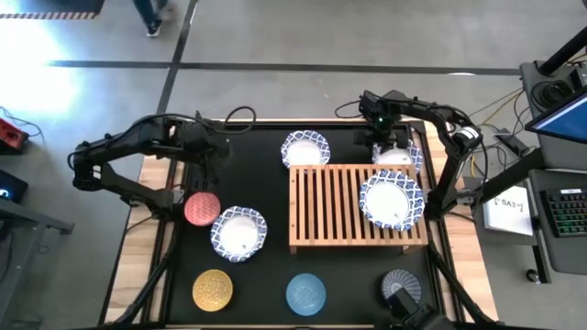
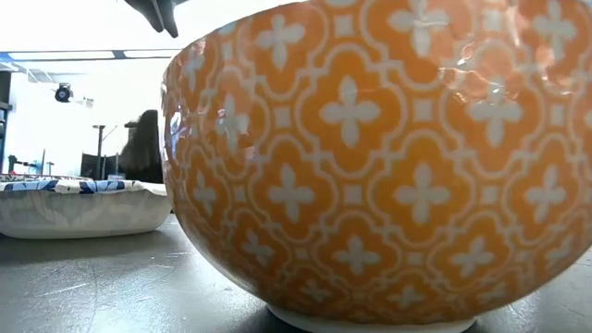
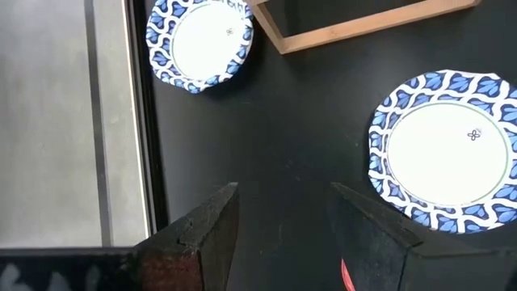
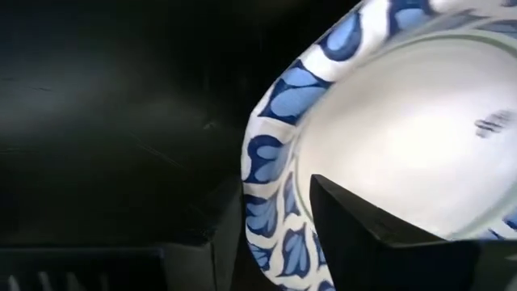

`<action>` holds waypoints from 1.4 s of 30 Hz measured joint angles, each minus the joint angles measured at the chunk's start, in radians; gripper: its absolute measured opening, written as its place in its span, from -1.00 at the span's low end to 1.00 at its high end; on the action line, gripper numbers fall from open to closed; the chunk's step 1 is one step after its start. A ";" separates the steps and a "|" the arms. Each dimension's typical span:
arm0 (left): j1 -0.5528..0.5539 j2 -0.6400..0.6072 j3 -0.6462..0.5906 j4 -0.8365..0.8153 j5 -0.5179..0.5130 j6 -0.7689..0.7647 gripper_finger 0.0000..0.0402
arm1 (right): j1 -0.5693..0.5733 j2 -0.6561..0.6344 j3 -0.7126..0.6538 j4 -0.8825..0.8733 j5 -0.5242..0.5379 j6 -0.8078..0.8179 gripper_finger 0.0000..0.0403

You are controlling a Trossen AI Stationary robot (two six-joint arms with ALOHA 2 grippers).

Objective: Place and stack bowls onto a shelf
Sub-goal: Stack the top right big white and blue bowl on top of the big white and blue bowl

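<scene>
A white blue-rimmed bowl [image 1: 404, 156] stands on the black table behind the wood shelf [image 1: 330, 211], and my right gripper [image 1: 389, 148] is open around its rim. Another white bowl [image 1: 393, 200] sits on the shelf's slats at the right. Two more white bowls [image 1: 238, 233] [image 1: 305, 148] rest on the table. My left gripper [image 1: 205, 179] hangs open above the red bowl [image 1: 202, 208] and holds nothing. The yellow [image 1: 213, 290], light blue [image 1: 305, 293] and dark grey [image 1: 401, 286] bowls stand along the near edge. My right gripper [image 4: 275, 234] has the white bowl's blue rim [image 4: 271, 186] between its two fingers. One finger [image 4: 371, 226] is inside the bowl and the other is outside. The fingers come from above, pointing down. Whether the bowl is off the table, I cannot tell.
The shelf's left part [image 1: 321, 206] is bare slats. The yellow bowl [image 2: 370, 166] fills the low view, with a white bowl [image 2: 74, 205] behind it on the left. Desks and a keyboard [image 1: 564, 215] stand beyond the table's right edge.
</scene>
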 joint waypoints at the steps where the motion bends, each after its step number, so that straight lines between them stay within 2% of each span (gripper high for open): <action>1: 0.000 0.001 0.000 0.000 0.000 0.000 -0.13 | 0.000 0.000 -0.011 0.000 0.000 -0.001 -0.36; 10: 0.000 0.004 0.000 0.003 0.000 0.003 -0.13 | 0.000 0.000 -0.075 0.032 0.001 -0.044 -0.49; 23: 0.000 0.005 0.000 0.024 0.000 -0.025 -0.13 | 0.000 -0.007 -0.081 0.040 -0.020 -0.181 -0.94; 30: 0.000 0.008 0.000 0.052 0.002 -0.073 -0.13 | 0.008 -0.061 -0.081 0.048 -0.086 -0.358 -0.95; 42: 0.000 0.008 0.000 0.266 0.003 -0.106 -0.13 | 0.011 -0.297 -0.082 0.051 -0.078 -0.615 -0.96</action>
